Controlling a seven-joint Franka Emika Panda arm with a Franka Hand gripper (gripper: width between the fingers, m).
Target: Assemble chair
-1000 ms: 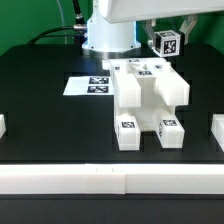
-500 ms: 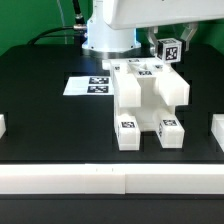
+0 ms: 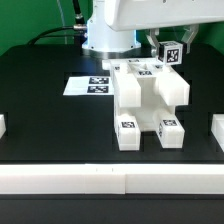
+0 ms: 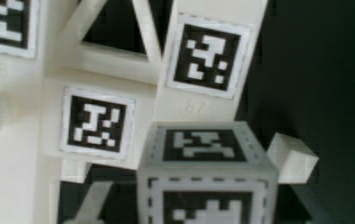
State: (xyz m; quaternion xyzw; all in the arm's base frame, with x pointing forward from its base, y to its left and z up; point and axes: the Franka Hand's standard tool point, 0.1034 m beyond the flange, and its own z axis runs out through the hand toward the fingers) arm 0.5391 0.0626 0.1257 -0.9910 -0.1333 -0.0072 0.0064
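Exterior camera looked down across the table toward the robot base; wrist camera hugged the chair both shared.

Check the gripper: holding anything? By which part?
Seemingly a tagged white chair part, up behind the chair assembly. The gripper flanks its upper end; exact contact is hidden.

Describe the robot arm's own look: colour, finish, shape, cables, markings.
The arm is glossy white, with smooth, rounded casings. A broad white link crosses the top of the exterior view. A black cable runs behind its base. No lettering or markings are legible on the casing. The jaws can be made out in the exterior view.
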